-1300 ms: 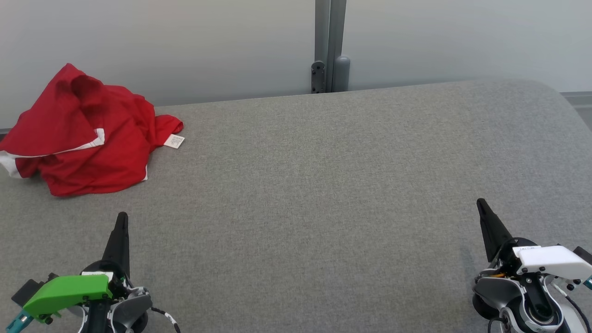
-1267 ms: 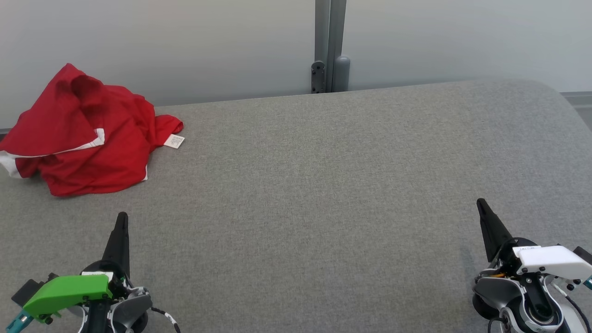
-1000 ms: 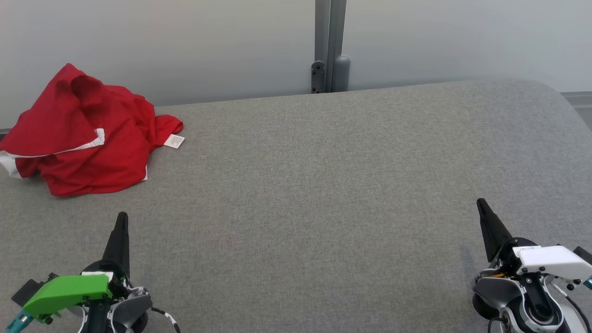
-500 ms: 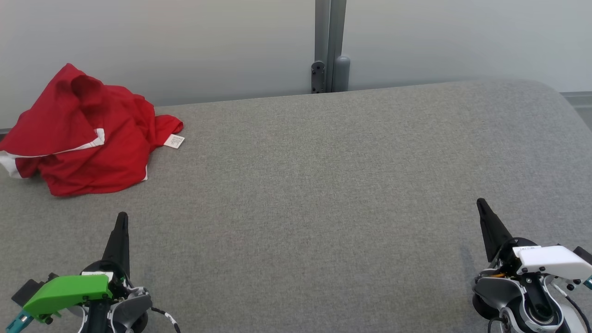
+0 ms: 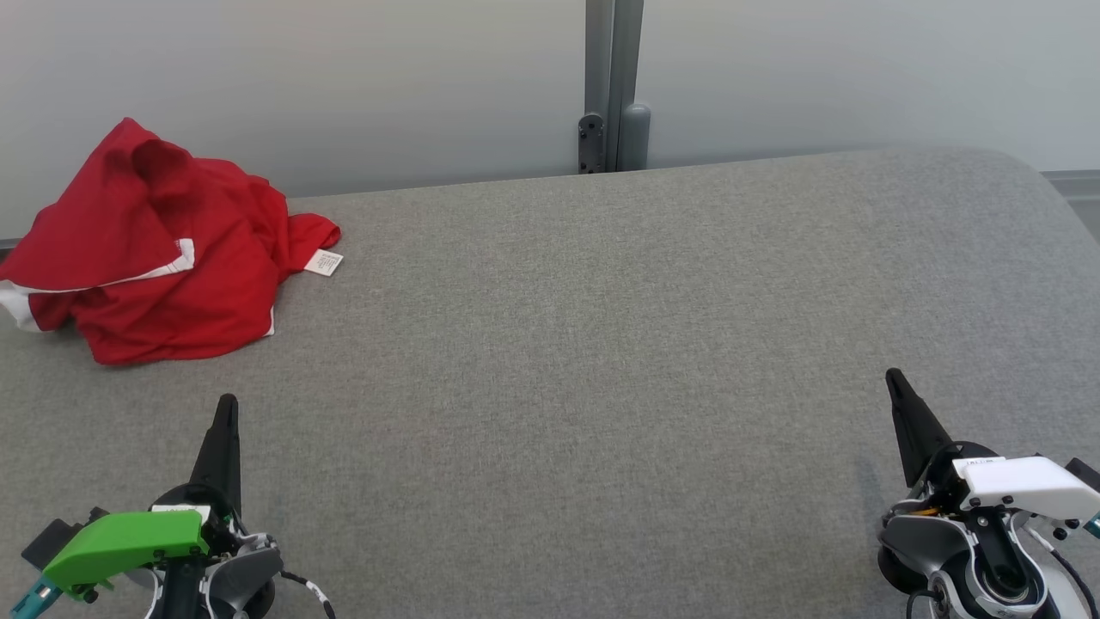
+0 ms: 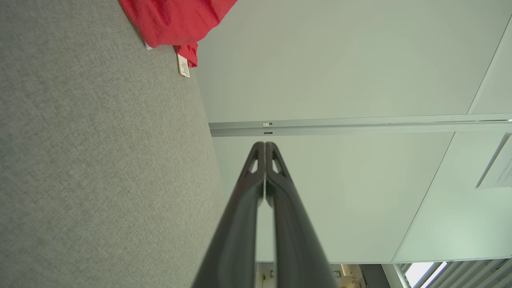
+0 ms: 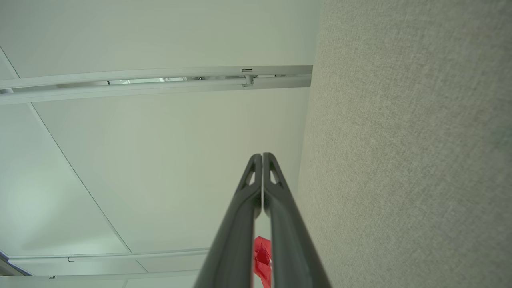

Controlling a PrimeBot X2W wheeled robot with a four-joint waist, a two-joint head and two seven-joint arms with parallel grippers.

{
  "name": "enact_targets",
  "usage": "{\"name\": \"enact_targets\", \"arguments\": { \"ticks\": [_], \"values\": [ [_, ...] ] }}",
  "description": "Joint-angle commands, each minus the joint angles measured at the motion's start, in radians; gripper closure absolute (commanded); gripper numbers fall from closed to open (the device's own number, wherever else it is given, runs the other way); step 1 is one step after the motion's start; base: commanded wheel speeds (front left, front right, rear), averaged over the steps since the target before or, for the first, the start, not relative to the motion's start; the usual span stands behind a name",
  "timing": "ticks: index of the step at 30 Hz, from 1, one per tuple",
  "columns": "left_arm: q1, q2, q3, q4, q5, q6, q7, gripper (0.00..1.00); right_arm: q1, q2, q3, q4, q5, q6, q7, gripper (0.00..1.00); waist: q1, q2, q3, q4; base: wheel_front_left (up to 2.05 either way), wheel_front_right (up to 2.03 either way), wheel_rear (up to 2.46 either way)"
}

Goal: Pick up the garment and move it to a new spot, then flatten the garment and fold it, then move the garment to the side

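I see crumpled red fabric garment (image 5: 155,249) heaped on grey fabric surface (image 5: 601,344). Left claw (image 5: 225,402), right claw (image 5: 893,376): pinched closed, empty, clear of garment.

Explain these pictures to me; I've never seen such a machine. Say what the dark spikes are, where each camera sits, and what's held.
It is a two-armed robot. The wide picture comes from a camera on its head, looking down at a grey padded surface. The dark spikes are its left gripper and right gripper, each two long fingers pressed shut. The other two pictures come from cameras on the wrists, looking along those fingers, so the room appears turned sideways. A crumpled red garment with white trim lies at the far left. Nothing is held; both grippers are clear of it.
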Motion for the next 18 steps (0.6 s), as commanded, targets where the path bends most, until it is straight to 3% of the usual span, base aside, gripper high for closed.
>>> {"name": "enact_targets", "arguments": {
  "ticks": [1, 18],
  "values": [
    [-0.011, 0.001, 0.002, -0.002, 0.0, -0.005, 0.003, 1.0, -0.008, -0.001, -0.002, 0.001, -0.006, 0.001, 0.003, 1.0, 0.0, 0.0, 0.0, 0.0, 0.0, 0.0, 0.0],
    [-0.011, 0.001, 0.002, -0.002, 0.0, -0.005, 0.003, 1.0, -0.008, -0.001, -0.002, 0.002, -0.006, 0.001, 0.004, 1.0, 0.0, 0.0, 0.0, 0.0, 0.0, 0.0, 0.0]
  ]
}}
